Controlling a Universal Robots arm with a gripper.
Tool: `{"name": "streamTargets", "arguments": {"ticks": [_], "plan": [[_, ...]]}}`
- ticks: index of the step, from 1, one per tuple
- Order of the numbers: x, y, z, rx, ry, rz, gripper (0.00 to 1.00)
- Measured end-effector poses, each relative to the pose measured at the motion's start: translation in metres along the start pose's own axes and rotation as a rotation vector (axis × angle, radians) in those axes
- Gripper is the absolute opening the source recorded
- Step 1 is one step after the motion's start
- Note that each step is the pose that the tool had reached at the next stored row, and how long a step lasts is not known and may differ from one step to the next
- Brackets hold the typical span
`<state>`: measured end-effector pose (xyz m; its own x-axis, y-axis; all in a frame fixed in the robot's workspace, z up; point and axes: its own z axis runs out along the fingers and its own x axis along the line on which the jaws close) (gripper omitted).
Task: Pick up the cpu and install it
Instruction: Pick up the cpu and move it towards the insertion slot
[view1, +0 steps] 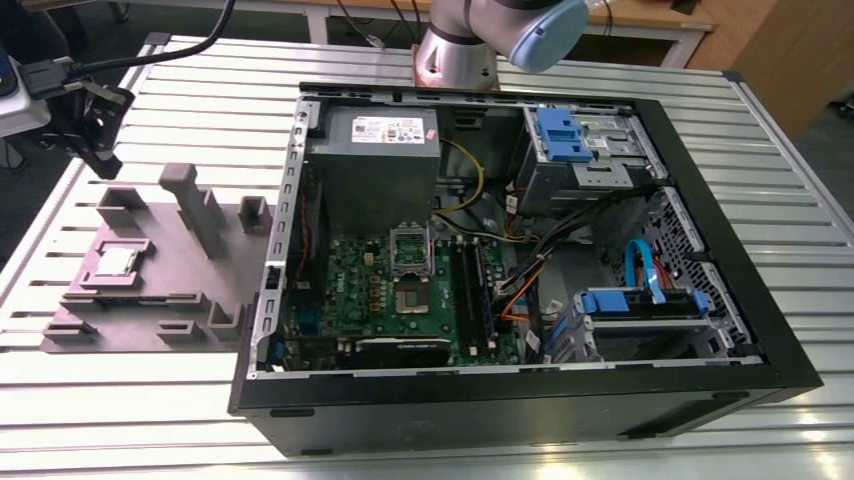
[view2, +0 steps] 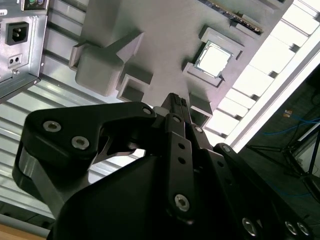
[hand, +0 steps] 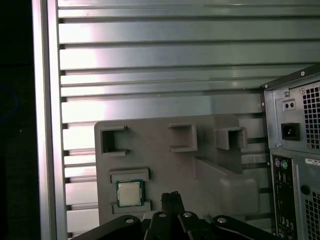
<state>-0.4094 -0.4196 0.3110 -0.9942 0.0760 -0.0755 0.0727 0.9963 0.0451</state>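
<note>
Grey fixture (hand: 150, 157) holds the cpu (hand: 130, 193) flat in its pocket. My gripper (hand: 171, 197) hovers above, pinched closed on nothing; the cpu sits beside its tips, on the side away from the case (hand: 295, 165).

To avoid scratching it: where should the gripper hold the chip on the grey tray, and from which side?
Probably from straight above, closing on two opposite edges of the chip. It lies flat on the grey tray, with raised blocks against two of its sides, so the other two edges look freer to grip.
</note>
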Motion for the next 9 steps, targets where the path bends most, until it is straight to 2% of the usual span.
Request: {"name": "streamTargets", "arguments": {"ticks": [6,7,8,9], "plan": [[0.0003,0.0000,0.0001,0.0002,0.0003,0.000,0.10],[0.0003,0.0000,0.0003,0.0002,0.0026,0.000,0.10],[0.0003,0.0000,0.0003,0.0009,0.0124,0.000,0.10],[0.0003,0.0000,0.0005,0.0023,0.0294,0.001,0.10]]}}
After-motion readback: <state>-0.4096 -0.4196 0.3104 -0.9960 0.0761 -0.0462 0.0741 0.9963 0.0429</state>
